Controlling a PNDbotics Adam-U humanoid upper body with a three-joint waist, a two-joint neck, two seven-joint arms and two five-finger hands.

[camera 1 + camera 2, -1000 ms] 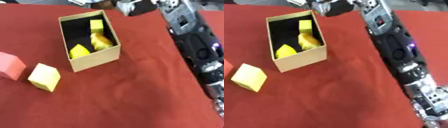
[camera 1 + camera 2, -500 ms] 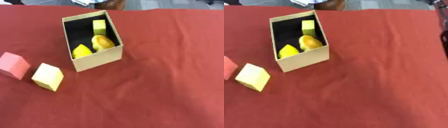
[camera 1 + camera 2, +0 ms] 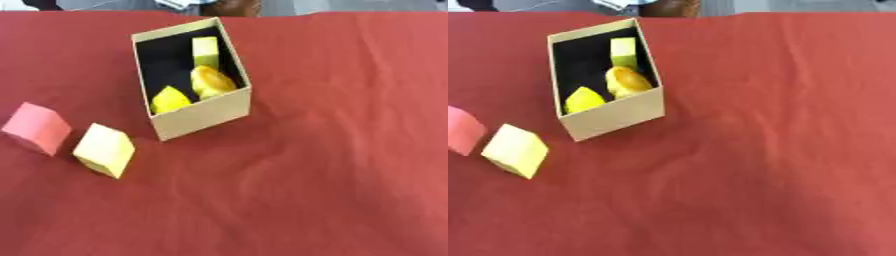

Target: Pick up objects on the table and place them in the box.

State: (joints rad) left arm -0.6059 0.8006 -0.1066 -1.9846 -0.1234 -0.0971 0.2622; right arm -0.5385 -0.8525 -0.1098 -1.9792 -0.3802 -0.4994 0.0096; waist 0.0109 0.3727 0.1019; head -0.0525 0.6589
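Note:
A tan cardboard box (image 3: 203, 112) with a dark inside stands on the red tablecloth (image 3: 332, 150), left of centre and turned askew. Inside it lie a pale yellow block (image 3: 206, 50), a rounded yellow-orange piece (image 3: 212, 80) and a yellow wedge-like piece (image 3: 170, 99). To the left of the box, on the cloth, a yellow cube (image 3: 104, 150) sits beside a pink cube (image 3: 37, 128). Neither of my hands shows in either view.
Dark, blurred shapes (image 3: 229, 7) lie past the far edge of the table. The red cloth has soft wrinkles in front of the box.
My right arm, which stretched along the right side to the box's far end one second ago, has left the view. The camera has shifted slightly.

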